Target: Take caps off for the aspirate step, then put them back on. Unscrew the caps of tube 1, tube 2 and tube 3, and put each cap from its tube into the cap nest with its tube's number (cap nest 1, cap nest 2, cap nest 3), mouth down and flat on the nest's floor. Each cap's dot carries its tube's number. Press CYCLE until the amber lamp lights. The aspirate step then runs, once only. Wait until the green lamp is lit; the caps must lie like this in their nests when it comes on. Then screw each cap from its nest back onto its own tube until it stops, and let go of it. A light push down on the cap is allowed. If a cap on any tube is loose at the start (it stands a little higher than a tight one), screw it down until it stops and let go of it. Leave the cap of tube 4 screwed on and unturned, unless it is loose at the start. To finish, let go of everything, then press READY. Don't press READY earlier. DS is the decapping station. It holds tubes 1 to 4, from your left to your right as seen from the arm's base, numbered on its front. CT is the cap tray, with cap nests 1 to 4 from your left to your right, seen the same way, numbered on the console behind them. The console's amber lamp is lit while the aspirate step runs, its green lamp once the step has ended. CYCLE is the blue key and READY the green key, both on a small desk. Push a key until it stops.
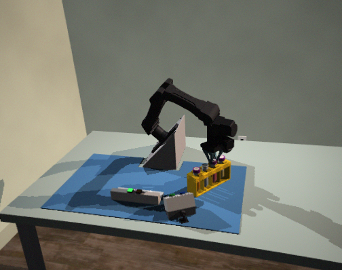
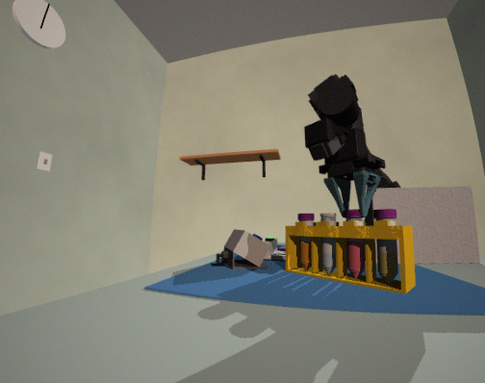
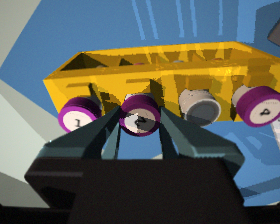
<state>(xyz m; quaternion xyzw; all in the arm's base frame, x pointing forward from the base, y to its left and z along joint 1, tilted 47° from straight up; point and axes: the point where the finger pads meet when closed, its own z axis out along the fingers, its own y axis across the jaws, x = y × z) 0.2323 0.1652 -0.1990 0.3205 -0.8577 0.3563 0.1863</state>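
The teal fingers are pinching the purple cap of tube 2 (image 3: 139, 115) from both sides, while the cap is sitting on its tube in the yellow decapping station (image 3: 141, 62). In the wrist view, the cap of tube 1 (image 3: 79, 115) is crowding in just at nine o'clock of the held cap. At three o'clock the bare grey top of tube 3 (image 3: 201, 106) is showing without a cap, and beyond it the cap of tube 4 (image 3: 261, 106) is sitting on its tube.

From the top view, the black arm (image 1: 191, 103) is arching over from a grey wedge-shaped stand (image 1: 167, 149) at about ten o'clock of the station. At seven o'clock of the station, a small grey desk (image 1: 179, 203) and a long grey console (image 1: 137, 195), showing a green light, are lying on the blue mat (image 1: 93, 183).

The mat is covering much of a pale worktop (image 1: 296, 176). In the exterior view, a wooden shelf (image 2: 230, 157) is hanging on the cream wall and a round clock (image 2: 38, 21) is hanging high on the green one.
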